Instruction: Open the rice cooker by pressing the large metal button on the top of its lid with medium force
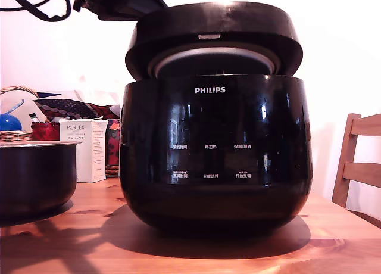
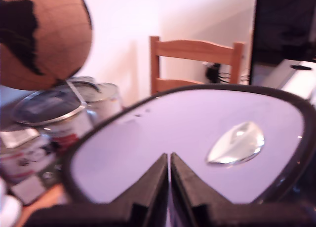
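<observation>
The rice cooker (image 1: 214, 155), glossy black with a white PHILIPS logo, fills the middle of the exterior view. Its lid (image 1: 214, 27) stands lifted at the front, and a gap shows the silver-grey ring (image 1: 213, 55) underneath. In the wrist view the lid top (image 2: 148, 133) reflects pale light, with the shiny metal button (image 2: 236, 144) set in it. My gripper (image 2: 169, 160) is shut, its two black fingers pressed together with nothing between them. It hovers over the lid, a little to one side of the button. Part of the dark arm (image 1: 119, 1) shows above the lid at the exterior view's upper left.
A smaller dark pot (image 1: 36, 176) stands at the exterior view's left, with a PORLEX box (image 1: 89, 149) and a basket behind it. A wooden chair (image 1: 360, 161) is at the right. The wrist view shows a globe (image 2: 39, 34), tins (image 2: 54, 111) and a chair (image 2: 195, 59).
</observation>
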You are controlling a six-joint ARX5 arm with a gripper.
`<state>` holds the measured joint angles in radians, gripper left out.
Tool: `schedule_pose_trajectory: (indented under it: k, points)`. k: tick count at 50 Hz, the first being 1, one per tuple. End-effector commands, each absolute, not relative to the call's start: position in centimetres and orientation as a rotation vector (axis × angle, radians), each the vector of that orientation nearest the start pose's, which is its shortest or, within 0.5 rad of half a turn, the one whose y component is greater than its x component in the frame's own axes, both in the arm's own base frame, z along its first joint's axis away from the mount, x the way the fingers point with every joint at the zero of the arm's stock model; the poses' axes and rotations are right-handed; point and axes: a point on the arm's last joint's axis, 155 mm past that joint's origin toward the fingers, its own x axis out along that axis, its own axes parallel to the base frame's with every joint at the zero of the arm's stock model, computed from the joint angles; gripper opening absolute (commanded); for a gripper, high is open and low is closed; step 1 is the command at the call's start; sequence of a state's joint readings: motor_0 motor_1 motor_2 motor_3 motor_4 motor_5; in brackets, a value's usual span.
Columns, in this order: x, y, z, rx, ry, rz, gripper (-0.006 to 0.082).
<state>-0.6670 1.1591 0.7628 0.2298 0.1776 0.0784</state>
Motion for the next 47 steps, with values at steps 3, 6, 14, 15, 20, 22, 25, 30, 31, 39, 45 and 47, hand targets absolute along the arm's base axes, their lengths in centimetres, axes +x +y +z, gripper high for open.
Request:
schedule_pose_trajectory:
  k: [3,6,14,15,20,22,25,30,31,39,45,47]
  points:
    - [30.4,-25.9,27.5,0.104,0.101,-0.793,-0.0019]
    - [30.6,-24.9,28.6,0.099,0.074,-0.762,-0.0019]
    - [31.6,-21.3,31.0,0.085,0.012,-0.644,-0.0019]
    - [31.7,-20.8,31.3,0.084,0.007,-0.631,-0.0019]
    - [32.2,-18.5,32.0,0.089,-0.005,-0.566,-0.0019]
    - [32.4,-17.7,32.1,0.089,-0.003,-0.541,-0.0019]
    - [32.7,-16.2,32.2,0.09,0.001,-0.497,-0.0019]
    - [33.1,-13.9,32.4,0.1,0.006,-0.428,-0.0019]
    - [33.2,-13.5,32.4,0.113,0.004,-0.414,-0.0019]
    - [33.6,-10.3,33.1,0.114,-0.009,-0.316,-0.0019]
    - [33.7,-8.8,33.5,0.111,-0.021,-0.276,-0.0019]
    - [33.6,-8.6,33.7,0.111,-0.025,-0.268,-0.0019]
